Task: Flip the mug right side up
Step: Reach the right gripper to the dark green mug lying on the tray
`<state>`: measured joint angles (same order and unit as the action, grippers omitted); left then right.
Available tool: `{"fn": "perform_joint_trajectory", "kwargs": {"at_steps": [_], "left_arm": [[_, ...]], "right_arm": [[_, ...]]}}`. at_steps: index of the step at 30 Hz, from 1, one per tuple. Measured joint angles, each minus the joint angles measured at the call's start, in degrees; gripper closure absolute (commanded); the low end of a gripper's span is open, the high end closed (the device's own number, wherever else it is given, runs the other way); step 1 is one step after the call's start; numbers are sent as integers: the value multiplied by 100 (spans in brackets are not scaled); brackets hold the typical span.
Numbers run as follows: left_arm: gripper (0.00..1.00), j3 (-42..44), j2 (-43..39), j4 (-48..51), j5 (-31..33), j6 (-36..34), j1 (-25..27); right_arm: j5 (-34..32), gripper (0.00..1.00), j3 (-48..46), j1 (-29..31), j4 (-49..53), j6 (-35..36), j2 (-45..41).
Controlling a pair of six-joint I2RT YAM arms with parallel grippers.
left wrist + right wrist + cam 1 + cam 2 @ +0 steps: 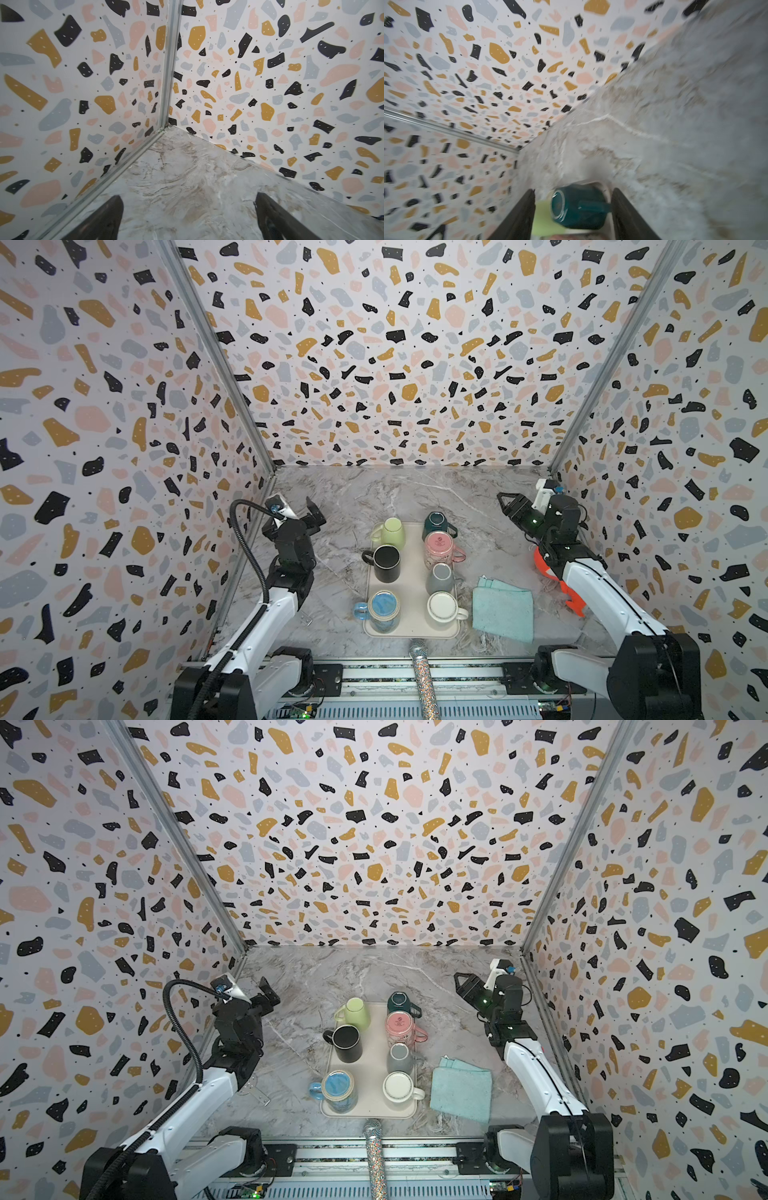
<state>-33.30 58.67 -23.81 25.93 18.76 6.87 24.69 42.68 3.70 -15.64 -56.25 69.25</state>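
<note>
- Right gripper (pixel 504 501) of mine hangs above the marbled tabletop (pixel 353 497), jaws apart and holding nothing; my left gripper (pixel 314 510) gapes wide, also empty.
- Round stamp on the pink ceramic mug (pixel 440 545) base — too small to read.
- Dark teal ceramic mug (pixel 436 524) stands base-up in the far right corner of the cream tray (pixel 411 630), handle pointing right.

A marbled grey surface (pixel 340 506) lies boxed in by terrazzo-patterned walls (pixel 374 364). A beige tray (pixel 411 585) sits at its middle, with a folded teal cloth (pixel 503 609) just beside it on the right. A glittery microphone (pixel 423 680) pokes in at the front edge, near the tray.
</note>
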Motion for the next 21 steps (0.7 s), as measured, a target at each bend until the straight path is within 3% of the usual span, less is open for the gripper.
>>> {"fn": "perform_joint_trajectory", "kwargs": {"at_steps": [4,9,15,21], "left_arm": [[0,-267,-24,243,-323,323,0],[0,-310,-46,382,-527,614,0],[0,-350,-42,570,-614,815,0],[0,-457,-15,691,-616,922,0]], "right_arm": [[892,41,-850,-4,-1075,-1926,389],[1375,40,-1364,9,-2006,-3654,846],[1628,39,-1366,136,-2898,-4784,1235],[1742,39,-1346,435,-3390,-5396,1906]]}}
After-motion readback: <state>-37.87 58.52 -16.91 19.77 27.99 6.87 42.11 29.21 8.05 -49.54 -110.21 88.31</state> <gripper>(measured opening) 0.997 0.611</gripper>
